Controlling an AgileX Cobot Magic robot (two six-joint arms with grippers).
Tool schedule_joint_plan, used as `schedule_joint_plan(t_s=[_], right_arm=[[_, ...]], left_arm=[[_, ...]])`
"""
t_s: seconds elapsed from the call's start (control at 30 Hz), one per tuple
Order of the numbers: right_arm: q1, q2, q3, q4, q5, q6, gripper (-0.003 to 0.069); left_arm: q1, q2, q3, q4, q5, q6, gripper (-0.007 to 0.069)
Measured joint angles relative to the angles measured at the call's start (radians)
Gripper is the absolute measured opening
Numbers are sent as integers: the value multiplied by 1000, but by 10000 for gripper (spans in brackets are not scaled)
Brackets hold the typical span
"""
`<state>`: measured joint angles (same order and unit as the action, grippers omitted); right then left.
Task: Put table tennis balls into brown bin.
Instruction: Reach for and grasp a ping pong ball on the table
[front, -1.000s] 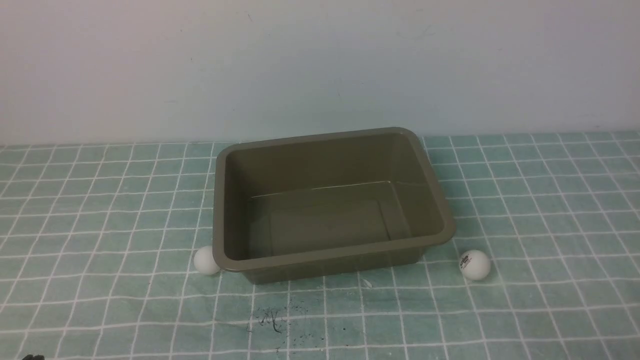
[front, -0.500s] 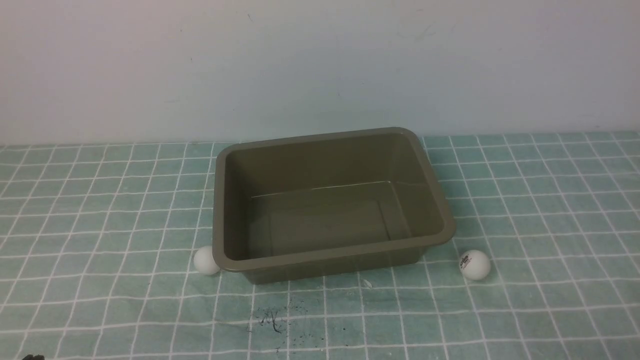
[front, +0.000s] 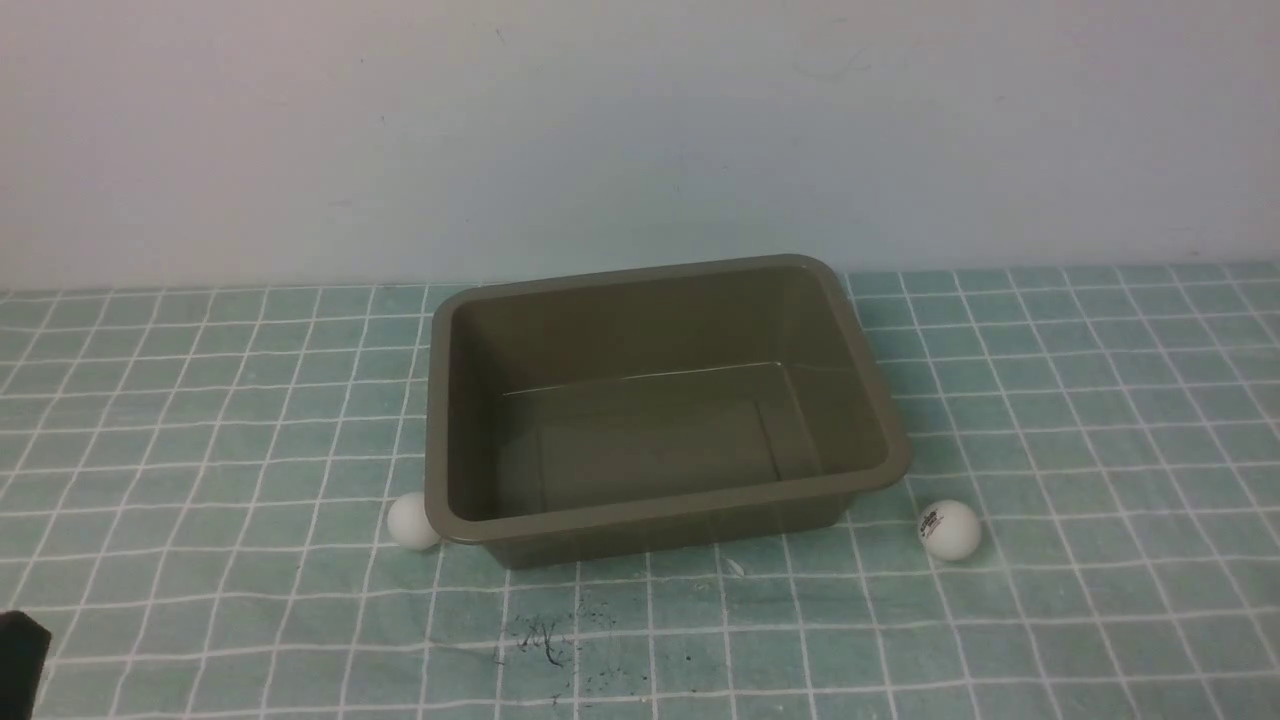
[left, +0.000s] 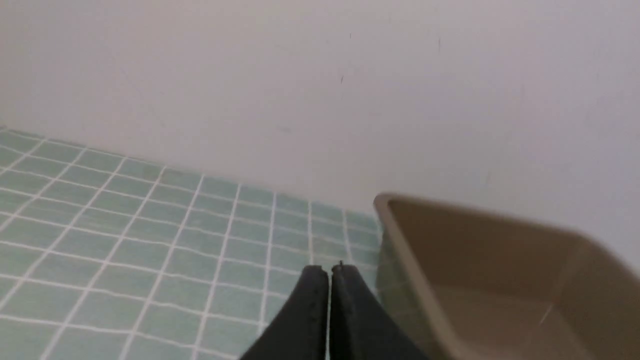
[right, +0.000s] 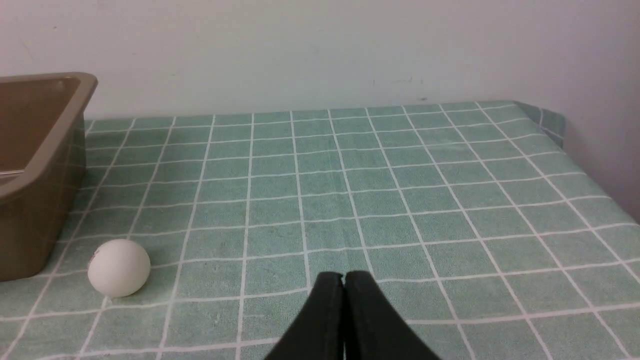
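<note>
The olive-brown bin (front: 660, 515) stands open and holds nothing, in the middle of the table. One white table tennis ball (front: 410, 521) touches its near left corner. The other ball (front: 950, 529), with a small dark logo, lies apart from the bin's near right corner; it also shows in the right wrist view as a ball (right: 119, 267) beside the bin (right: 45, 150). My left gripper (left: 329, 270) is shut with nothing in it, the bin (left: 400, 235) just beyond it; its black tip (front: 20, 650) shows at the front view's lower left edge. My right gripper (right: 343, 276) is shut on nothing.
A green checked cloth (front: 200, 420) covers the table up to the pale wall (front: 640, 130) behind. Dark specks (front: 550, 635) mark the cloth in front of the bin. In the right wrist view the cloth's far corner (right: 547, 120) runs up against the wall.
The left gripper has risen into the front view at the lower left edge. Bin and both balls have stayed still.
</note>
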<state>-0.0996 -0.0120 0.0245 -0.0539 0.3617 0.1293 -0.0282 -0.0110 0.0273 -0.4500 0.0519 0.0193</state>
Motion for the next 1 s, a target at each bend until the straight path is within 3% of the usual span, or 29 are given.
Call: schedule_joint_plan(t_s=[0.2,0.37,0.53,0.63,0.7,0.8,0.83,0.9,1.0], right_arm=[[0,0,3,84,-50,37,-9],[0,0,3,332,-262,201,-9],[0,0,3,423,-389,236,-9],[0,0,3,435,-432,252,-9],[0,0,-2,445,-494,286,-9],[0,0,-59,408,-423,291,-9],[0,24,-152,350,-298,290,-9],[0,102,-293,282,-140,275,-9],[0,279,-488,235,96,189,-9]], left_arm=[[0,0,0,-196,-61,-19,-8],[0,0,0,-366,-197,-86,-8],[0,0,-33,-410,-269,-132,-8],[0,0,-141,-354,-194,-109,-8],[0,39,-276,-262,-34,-45,-8],[0,127,-370,-220,125,2,-8],[0,243,-472,-185,296,43,-8],[0,400,-564,-145,493,89,-8],[0,618,-661,-96,708,145,-8]])
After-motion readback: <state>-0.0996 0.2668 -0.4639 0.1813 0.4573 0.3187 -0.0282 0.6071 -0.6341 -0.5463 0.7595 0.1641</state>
